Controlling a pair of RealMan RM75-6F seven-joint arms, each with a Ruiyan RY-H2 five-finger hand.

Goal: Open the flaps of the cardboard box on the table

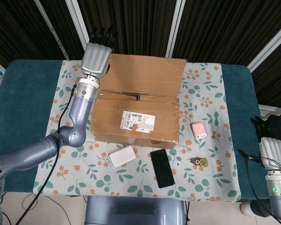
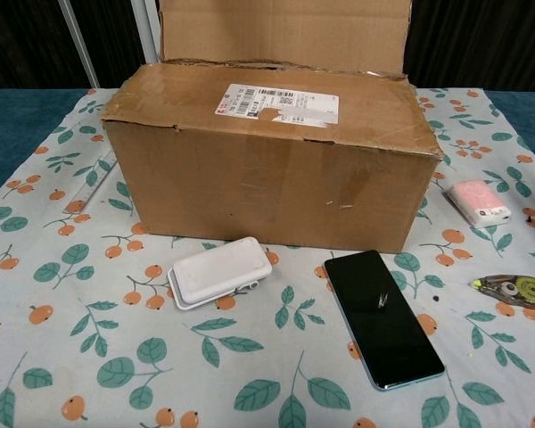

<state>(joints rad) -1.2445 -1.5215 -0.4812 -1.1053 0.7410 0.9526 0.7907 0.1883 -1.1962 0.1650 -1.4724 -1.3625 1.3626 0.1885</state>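
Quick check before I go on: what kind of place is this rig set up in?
Probably a lab or test station, not a home: a teal table under a floral cloth, dark curtains with white rails behind, and staged props round the brown cardboard box, like the black smartphone.

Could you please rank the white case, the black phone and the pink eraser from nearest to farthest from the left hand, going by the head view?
From the left hand:
1. White case, front of the box, left.
2. Black phone, front, centre.
3. Pink eraser, right of the box.
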